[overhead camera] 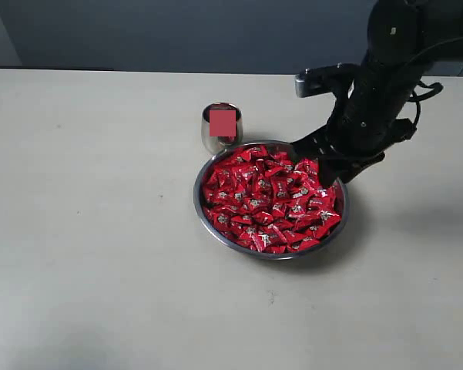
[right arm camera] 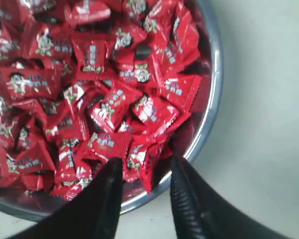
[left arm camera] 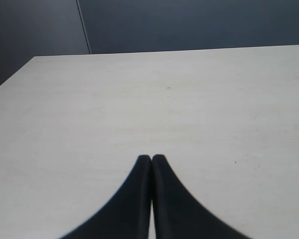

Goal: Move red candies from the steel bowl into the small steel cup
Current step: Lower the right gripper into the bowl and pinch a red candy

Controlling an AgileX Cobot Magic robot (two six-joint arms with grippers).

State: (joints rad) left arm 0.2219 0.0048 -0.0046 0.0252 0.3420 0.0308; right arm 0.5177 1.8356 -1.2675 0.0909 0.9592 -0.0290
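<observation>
My left pincer (left arm camera: 150, 158) was pressed together over bare bench (left arm camera: 139, 89). The small steel cup (overhead camera: 209, 140) stood just beside the steel bowl (overhead camera: 196, 199), at its eleven o'clock. The red candies (overhead camera: 270, 204) filled the bowl. At its two o'clock rim, my right pincer (right arm camera: 144, 167) hung spread, straddling one candy without pinching it.

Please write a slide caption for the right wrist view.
Open right tool above red candies near the steel bowl rim.
</observation>
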